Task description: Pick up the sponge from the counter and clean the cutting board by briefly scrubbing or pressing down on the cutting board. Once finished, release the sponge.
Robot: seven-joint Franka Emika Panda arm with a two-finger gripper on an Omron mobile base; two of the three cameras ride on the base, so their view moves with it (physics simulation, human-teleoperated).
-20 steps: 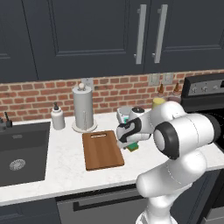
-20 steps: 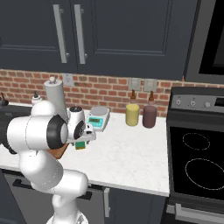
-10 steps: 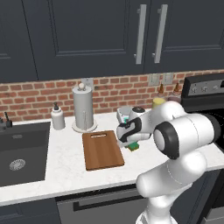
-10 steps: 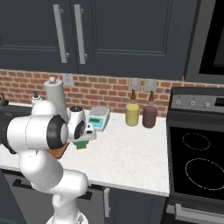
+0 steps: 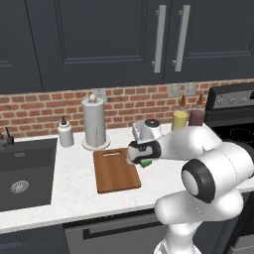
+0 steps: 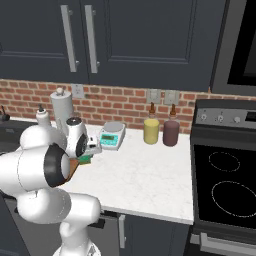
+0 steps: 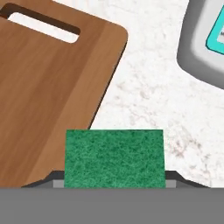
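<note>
The gripper (image 7: 114, 186) is clamped on the sponge (image 7: 114, 158), gripping its two short sides so the green face stays level for pressing; the sponge hangs over the counter (image 7: 148, 87), beside the cutting board (image 7: 48, 96), overlapping its near edge.

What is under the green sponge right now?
Under the sponge you can see white counter, with the cutting board reaching beneath its edge in the hand view. The patch straight below is covered. The pincer grips the sponge.
</note>
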